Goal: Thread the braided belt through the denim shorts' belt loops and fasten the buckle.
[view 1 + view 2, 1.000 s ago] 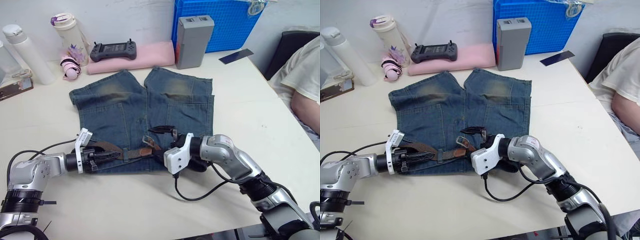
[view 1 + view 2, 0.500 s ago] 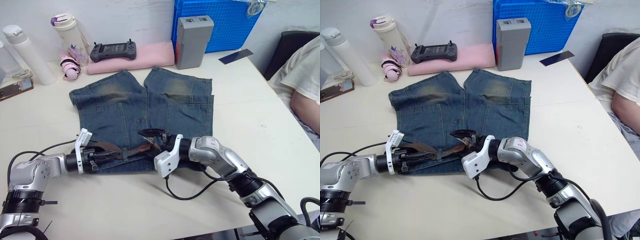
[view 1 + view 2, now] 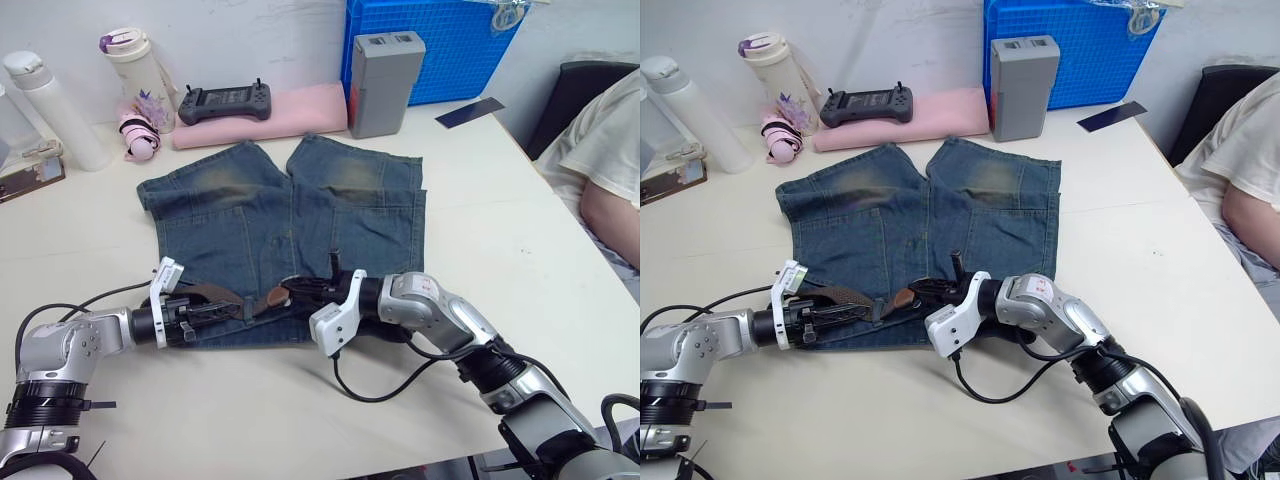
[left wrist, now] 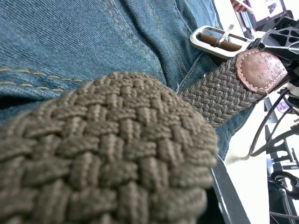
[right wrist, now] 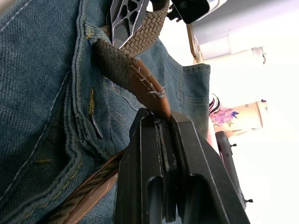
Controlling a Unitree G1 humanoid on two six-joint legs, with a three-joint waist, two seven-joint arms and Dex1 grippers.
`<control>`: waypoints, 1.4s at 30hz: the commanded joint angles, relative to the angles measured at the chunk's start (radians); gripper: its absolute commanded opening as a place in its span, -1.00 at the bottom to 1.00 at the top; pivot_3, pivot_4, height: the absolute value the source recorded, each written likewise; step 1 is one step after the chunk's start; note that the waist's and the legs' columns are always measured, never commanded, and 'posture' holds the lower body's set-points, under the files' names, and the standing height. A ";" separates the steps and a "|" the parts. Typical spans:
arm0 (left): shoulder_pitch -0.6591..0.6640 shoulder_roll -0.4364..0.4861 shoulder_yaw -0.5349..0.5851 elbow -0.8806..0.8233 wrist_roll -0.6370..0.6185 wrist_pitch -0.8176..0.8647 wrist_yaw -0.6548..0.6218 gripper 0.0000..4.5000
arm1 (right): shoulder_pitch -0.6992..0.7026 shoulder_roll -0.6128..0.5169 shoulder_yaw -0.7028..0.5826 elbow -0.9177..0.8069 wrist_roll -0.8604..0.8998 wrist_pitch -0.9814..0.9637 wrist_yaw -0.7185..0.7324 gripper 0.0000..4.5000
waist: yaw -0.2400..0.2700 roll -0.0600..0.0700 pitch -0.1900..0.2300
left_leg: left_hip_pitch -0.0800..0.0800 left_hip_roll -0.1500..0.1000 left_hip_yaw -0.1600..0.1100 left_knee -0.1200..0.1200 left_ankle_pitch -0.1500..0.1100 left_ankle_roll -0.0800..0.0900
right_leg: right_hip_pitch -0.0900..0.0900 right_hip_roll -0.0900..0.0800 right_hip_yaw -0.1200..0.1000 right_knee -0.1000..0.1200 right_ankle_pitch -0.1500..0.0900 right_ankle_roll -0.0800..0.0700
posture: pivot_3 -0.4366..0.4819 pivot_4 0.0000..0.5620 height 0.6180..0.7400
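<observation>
Shorts: the denim shorts (image 3: 285, 215) lie flat on the table (image 3: 500, 230), waist edge toward the robot.
Belt: the braided belt (image 3: 225, 300) runs sideways along the waist, between both grippers.
Left gripper (image 3: 205, 312): clamped on the woven part.
Right gripper (image 3: 298, 292): pinching the brown tip (image 5: 149, 93), nearest the buckle (image 4: 219, 39).

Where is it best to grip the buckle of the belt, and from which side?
Probably grip the buckle by its long side bars, coming from above. It lies flat on the denim shorts, so a sideways approach would meet fabric; the prong crosses its opening.
</observation>
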 commanded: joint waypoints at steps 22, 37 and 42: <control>0.019 -0.026 0.019 -0.027 -0.001 0.050 0.021 -1.00 | 0.019 0.009 0.012 -0.052 0.041 -0.052 0.030 -0.37 | -0.006 0.000 0.000 | 0.000 0.000 0.000 0.001 0.000 0.000 | 0.000 0.000 0.000 0.001 0.000 0.000 | -0.05 -0.47 0.50; 0.036 -0.054 0.081 -0.082 -0.037 0.085 0.065 -0.82 | 0.027 0.011 0.012 -0.047 0.039 -0.041 0.049 -0.99 | -0.011 0.000 0.000 | 0.000 0.000 0.000 0.002 0.000 0.000 | 0.000 0.000 0.000 0.003 0.000 0.000 | -0.05 -0.47 0.50; 0.108 -0.060 0.165 -0.201 -0.072 0.108 0.120 0.09 | 0.035 0.010 0.009 -0.047 0.036 -0.030 0.046 -1.00 | -0.019 0.000 0.000 | 0.000 0.000 0.000 0.003 0.000 0.000 | 0.000 0.000 0.000 0.004 0.000 0.000 | -0.05 -0.47 0.50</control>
